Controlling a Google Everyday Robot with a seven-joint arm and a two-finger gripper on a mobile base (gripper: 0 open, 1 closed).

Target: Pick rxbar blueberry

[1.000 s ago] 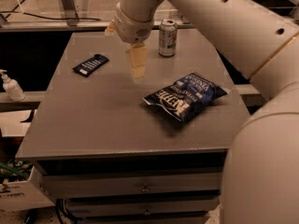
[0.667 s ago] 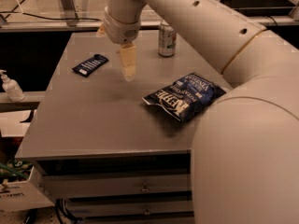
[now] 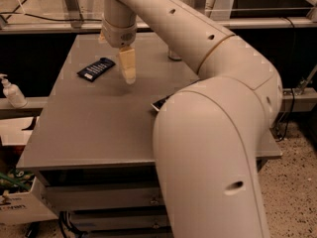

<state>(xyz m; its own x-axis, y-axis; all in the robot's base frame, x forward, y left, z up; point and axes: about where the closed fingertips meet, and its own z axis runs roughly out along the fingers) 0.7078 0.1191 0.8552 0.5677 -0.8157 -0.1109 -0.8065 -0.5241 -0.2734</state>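
Note:
The rxbar blueberry (image 3: 95, 69) is a small flat dark navy wrapper with a white patch. It lies on the far left part of the grey table (image 3: 89, 133). My gripper (image 3: 119, 63) hangs just above the table, right beside the bar on its right, apart from it. One cream finger (image 3: 128, 66) points down. The other shows only as a stub (image 3: 101, 36) behind the wrist, so the jaws stand open and hold nothing.
My big white arm (image 3: 208, 133) fills the right half of the view. It hides the chip bag except one corner (image 3: 161, 103), and the can except its base (image 3: 174, 57). A soap bottle (image 3: 11, 90) stands left of the table. A railing runs behind.
My gripper has moved left and a little nearer the bar. The arm has swung across the view and now covers the chip bag and most of the can.

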